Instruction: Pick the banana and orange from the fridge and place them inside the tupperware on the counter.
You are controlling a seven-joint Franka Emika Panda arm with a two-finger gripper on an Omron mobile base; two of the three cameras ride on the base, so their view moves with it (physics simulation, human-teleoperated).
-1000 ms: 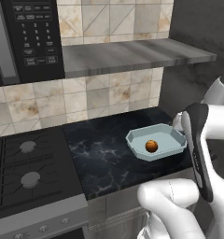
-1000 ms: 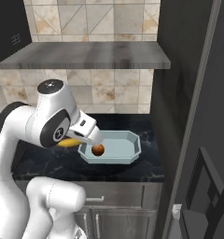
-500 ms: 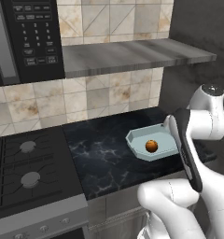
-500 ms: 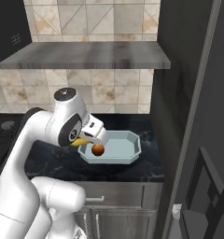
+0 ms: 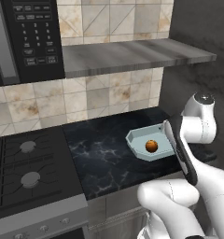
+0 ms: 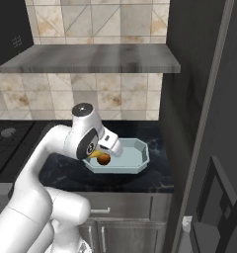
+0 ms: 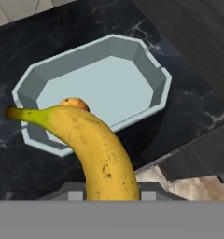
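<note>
The gripper is clamped on the banana, which juts out ahead of the hand over the near rim of the tupperware, its dark tip reaching past that rim's corner; the orange lies inside the tray just beyond the banana, against the near wall, and most of the pale floor past it is open. The tray sits on the black marbled counter, with bare counter beyond it toward the tiled wall, the stove well off to one side, and the dark fridge wall close on the other.
</note>
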